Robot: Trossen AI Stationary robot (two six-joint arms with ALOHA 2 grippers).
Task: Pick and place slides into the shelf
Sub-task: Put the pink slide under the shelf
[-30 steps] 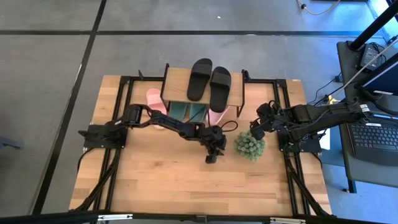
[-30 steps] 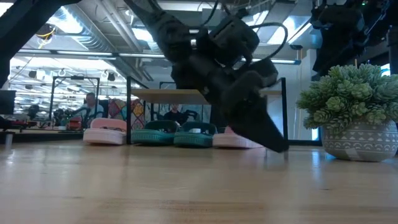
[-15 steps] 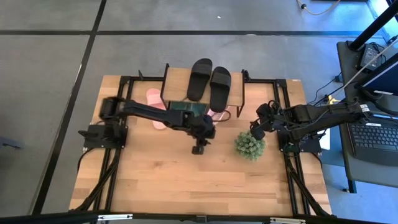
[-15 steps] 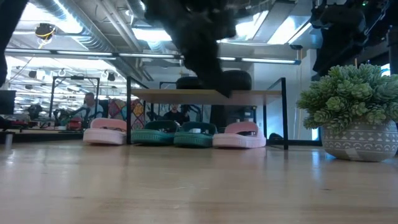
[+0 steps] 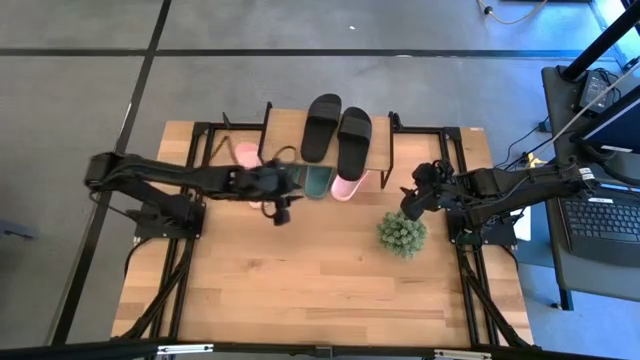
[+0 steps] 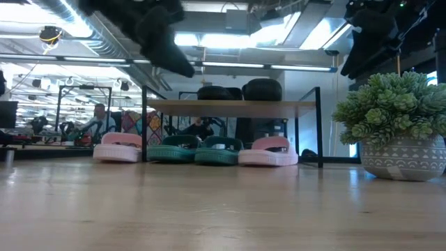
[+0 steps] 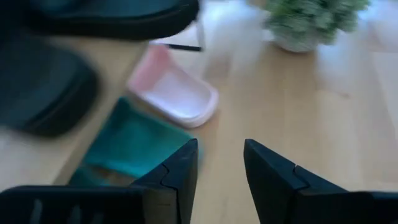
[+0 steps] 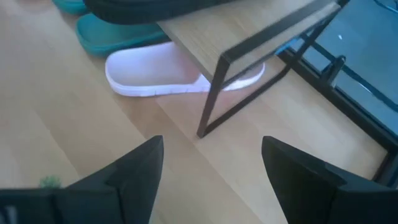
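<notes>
Black slides: pair of black open-toe rubber slide sandals point(image 5: 337, 130) lying side by side on the plank top of the shelf; in the low view they show as two dark humps point(image 6: 240, 90) on the plank.
Green slides: pair of dark green rubber slide sandals point(image 6: 195, 150) on the tabletop under the shelf, side by side, heels toward the low camera; from above only their heel ends point(image 5: 310, 181) show past the plank edge.
Pink slides: smaller pink rubber pair, split. One point(image 6: 119, 148) sits just outside the shelf's left legs; the other point(image 6: 268, 151) sits under the shelf's right end, just beside the green pair.
Shelf: low rack with light wooden plank top point(image 5: 283, 133) on thin black metal legs point(image 6: 320, 125), at the far middle of the table.
Left gripper: dark two-finger claw point(image 5: 279, 207) above the table just in front of the shelf's left end, raised off the surface; fingers point(image 7: 177, 177) spread with a clear gap, nothing between them.
Right gripper: dark claw point(image 5: 412, 207) at the table's right side, near the plant, up off the surface; fingers point(image 8: 134, 165) wide apart, holding nothing.
Plant: round spiky green plant in a pale patterned pot point(image 6: 396, 125), right of the shelf, apart from it.
Table: large light wooden tabletop point(image 5: 300, 285).
</notes>
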